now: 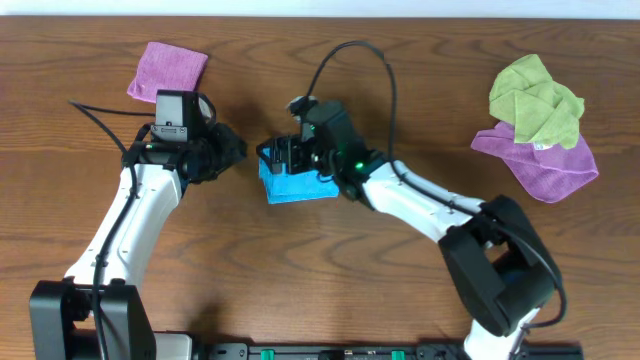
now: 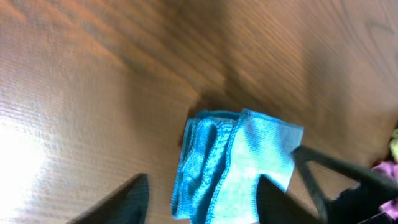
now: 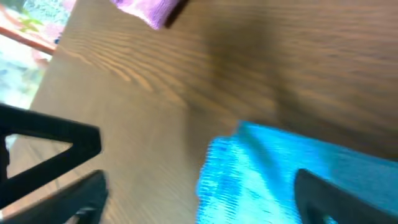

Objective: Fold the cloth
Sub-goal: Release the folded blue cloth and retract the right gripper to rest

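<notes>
A blue cloth [image 1: 297,184] lies folded into a small rectangle at the table's middle. It also shows in the left wrist view [image 2: 233,165] with its layered edges to the left, and in the right wrist view [image 3: 292,174]. My left gripper [image 1: 232,150] is open just left of the cloth, its fingers [image 2: 202,202] in the air short of the cloth. My right gripper [image 1: 290,155] is open above the cloth's far left corner, its fingers [image 3: 199,193] spread wide over the cloth's edge and bare wood.
A folded pink cloth [image 1: 166,70] lies at the back left, also in the right wrist view [image 3: 149,9]. A green cloth [image 1: 535,98] lies on a purple cloth [image 1: 545,160] at the right. The table is dark wood [image 1: 300,270].
</notes>
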Controlling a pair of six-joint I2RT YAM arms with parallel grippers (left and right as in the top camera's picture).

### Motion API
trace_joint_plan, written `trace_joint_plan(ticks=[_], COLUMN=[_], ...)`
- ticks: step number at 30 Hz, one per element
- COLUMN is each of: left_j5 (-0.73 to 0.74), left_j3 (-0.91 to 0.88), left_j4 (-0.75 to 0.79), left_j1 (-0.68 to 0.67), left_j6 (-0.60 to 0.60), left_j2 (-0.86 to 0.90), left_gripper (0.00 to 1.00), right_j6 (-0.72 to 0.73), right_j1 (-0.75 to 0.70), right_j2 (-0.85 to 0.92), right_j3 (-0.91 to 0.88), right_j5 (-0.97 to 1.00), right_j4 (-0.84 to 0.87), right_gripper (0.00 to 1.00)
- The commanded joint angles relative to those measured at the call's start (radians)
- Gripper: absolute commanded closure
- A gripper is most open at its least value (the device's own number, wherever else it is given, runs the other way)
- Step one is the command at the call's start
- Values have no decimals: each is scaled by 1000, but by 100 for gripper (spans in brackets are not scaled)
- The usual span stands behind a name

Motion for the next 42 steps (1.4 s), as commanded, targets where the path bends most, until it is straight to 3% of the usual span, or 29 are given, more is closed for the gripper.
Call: trace_joint_plan(ticks=[1, 6, 8, 14, 19, 27, 42], left_j5=[19, 56, 81, 143, 163, 198, 215], left_j3=[19, 19, 19, 19, 19, 17, -63], left_j4=[-15, -25, -26, -34, -42, -61, -105], left_j1=[4, 4, 4, 3, 3, 2, -71], left_j6=[6, 2, 2, -18, -32, -56, -116], left_j2=[-19, -19, -19, -19, -19, -19, -18], left_gripper=[32, 7, 2, 5, 5, 5, 5], right_j6=[-67, -238, -318, -552, -612, -578, -276], right_j1=[-46, -128, -160, -295, -382, -481, -483], right_j2=[-79, -200, -256, -468, -599, -812, -1379], right_j3=[21, 21, 21, 20, -4, -209, -704], right_j5=[-5, -8, -8, 61, 145, 140, 126], right_j4=[-41, -254, -353, -695, -801, -832, -827], right_gripper=[1, 1, 1, 1, 1, 1, 1])
